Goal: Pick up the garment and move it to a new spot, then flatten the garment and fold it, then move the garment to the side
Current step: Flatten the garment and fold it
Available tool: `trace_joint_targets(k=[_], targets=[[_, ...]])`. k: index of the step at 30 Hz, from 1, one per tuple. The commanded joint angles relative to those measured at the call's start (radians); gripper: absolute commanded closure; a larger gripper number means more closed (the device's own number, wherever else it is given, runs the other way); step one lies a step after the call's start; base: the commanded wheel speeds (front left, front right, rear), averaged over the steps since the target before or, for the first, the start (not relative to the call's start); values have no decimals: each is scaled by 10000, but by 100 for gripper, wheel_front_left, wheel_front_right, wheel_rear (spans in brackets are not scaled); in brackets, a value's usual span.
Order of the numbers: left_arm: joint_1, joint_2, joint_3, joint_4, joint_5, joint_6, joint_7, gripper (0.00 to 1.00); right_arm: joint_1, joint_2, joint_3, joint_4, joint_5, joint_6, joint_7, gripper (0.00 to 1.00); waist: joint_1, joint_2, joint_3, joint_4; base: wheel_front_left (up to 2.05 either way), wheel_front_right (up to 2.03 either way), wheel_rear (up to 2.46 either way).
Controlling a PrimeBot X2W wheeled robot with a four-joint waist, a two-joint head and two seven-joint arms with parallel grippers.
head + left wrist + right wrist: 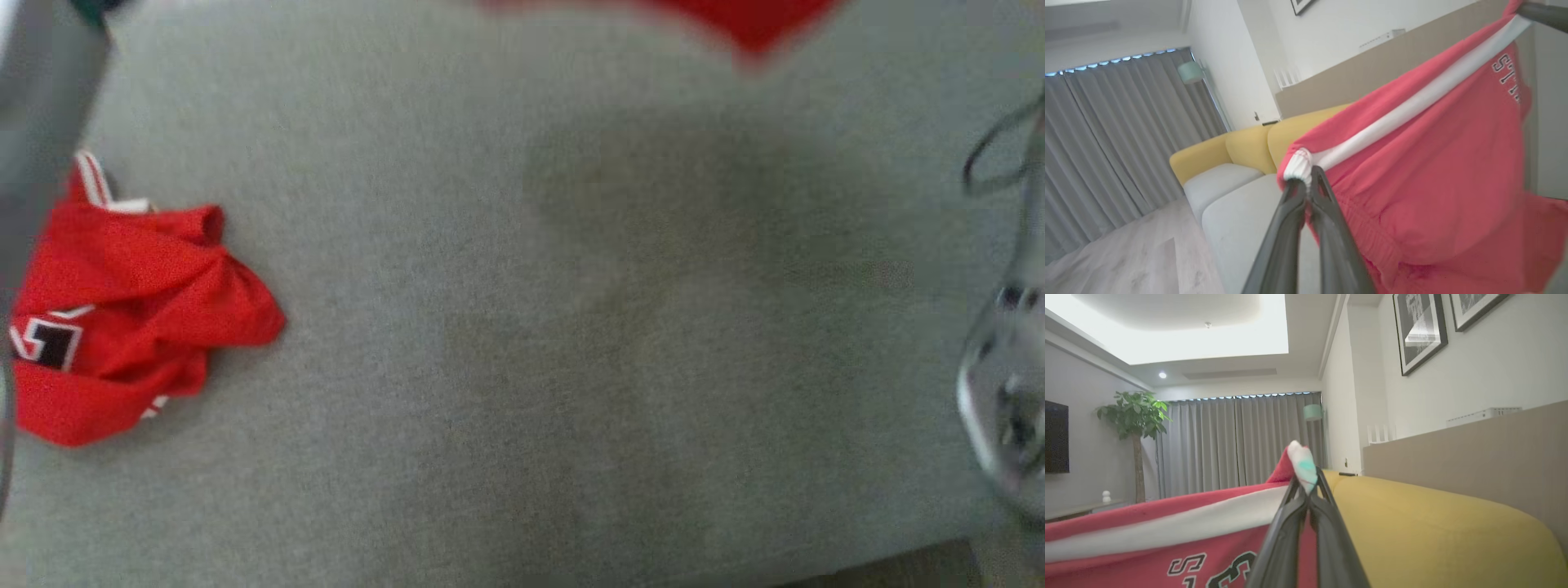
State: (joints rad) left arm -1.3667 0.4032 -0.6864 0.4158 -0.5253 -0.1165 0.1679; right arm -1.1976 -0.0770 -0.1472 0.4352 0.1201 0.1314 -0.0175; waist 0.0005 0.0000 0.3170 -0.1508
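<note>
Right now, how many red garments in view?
2. A crumpled red garment lies on the grey cushion at the head view's left. A white-striped red garment is held stretched between the left end effector and right end effector. Others may be hidden.

Red soft-cloth garment (1433, 171) crossed by a broad white band, lettered in black and white. Red crumpled jersey (131, 310) bearing a black patch edged in white and white striped trim, on plain grey woven upholstery (531, 327). Mustard-yellow padded sofa back (1433, 531); grey pleated curtains (1241, 441); green leafy plant (1137, 412).
</note>
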Motion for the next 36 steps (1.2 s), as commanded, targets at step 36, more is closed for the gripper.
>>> trace_joint_targets(k=[36], targets=[[2948, 259, -5349, 2514, -2737, -136, -3939, 100, 1753, -2304, 1746, 8448, -356, -7, 626, 100, -5, 0, -634, 47, 0, 0, 0]])
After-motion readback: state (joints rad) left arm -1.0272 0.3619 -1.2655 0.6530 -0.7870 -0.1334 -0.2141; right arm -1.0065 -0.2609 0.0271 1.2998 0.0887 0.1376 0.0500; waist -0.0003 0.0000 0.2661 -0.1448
